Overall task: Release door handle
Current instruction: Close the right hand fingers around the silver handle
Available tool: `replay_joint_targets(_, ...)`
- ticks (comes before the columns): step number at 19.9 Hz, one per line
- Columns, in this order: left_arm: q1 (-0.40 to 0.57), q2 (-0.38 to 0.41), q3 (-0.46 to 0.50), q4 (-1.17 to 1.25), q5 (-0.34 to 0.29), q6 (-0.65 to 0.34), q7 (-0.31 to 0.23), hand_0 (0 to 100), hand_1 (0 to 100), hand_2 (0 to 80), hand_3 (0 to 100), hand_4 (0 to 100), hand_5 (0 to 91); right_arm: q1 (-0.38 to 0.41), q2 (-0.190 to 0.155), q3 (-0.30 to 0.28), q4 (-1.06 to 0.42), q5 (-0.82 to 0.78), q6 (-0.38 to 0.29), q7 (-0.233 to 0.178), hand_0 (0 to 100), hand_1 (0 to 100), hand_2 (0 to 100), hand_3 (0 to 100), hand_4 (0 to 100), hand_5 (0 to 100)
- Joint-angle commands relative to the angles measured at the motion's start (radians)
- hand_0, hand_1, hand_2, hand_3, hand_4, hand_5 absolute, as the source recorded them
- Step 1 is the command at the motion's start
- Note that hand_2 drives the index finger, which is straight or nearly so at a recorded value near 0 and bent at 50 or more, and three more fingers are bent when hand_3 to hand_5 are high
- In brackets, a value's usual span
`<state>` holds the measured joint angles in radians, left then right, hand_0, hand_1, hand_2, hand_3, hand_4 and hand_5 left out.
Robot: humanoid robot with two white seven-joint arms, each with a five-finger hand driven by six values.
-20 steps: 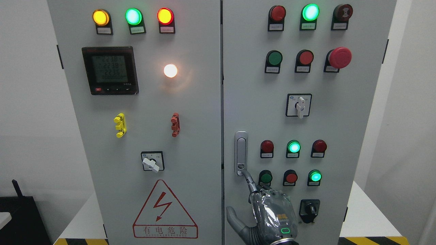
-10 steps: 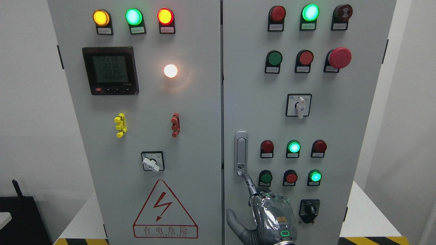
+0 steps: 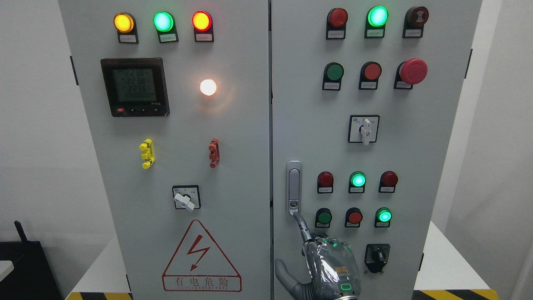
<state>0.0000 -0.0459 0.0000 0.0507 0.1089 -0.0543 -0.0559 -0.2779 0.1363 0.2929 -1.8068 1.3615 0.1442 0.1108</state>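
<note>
Our right hand [image 3: 329, 266] enters at bottom edge, right of centre. We see index finger [image 3: 302, 227] stretched up-left, tip touching lower end of door handle [image 3: 294, 187]; thumb spread toward left, other fingers curled, nothing grasped. Handle sits upright, lower middle of frame, on left edge of right cabinet door [image 3: 416, 125], flush in its housing. Left door [image 3: 233, 175] beside it appears closed.

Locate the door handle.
In the head view, the door handle sits on the right door's left edge, left of the red lamp, above the right hand.
</note>
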Motion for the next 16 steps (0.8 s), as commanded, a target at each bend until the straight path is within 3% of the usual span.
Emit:
replay_joint_targets(1,-0.026,0.000,0.017,0.000,0.000,0.001,0.001,12,39,0.0,0,0,0.0,-0.007,0.002,0.008,0.003,0.001,0.000,0.001,34,24,0,65,63,73)
replay_joint_targets(16,-0.025,0.000,0.017,0.000,0.000,0.001,0.001,12,39,0.0,0,0,0.0,-0.004,0.002,0.009,0.003,0.002,0.026,0.013,33,24,0,66,64,72)
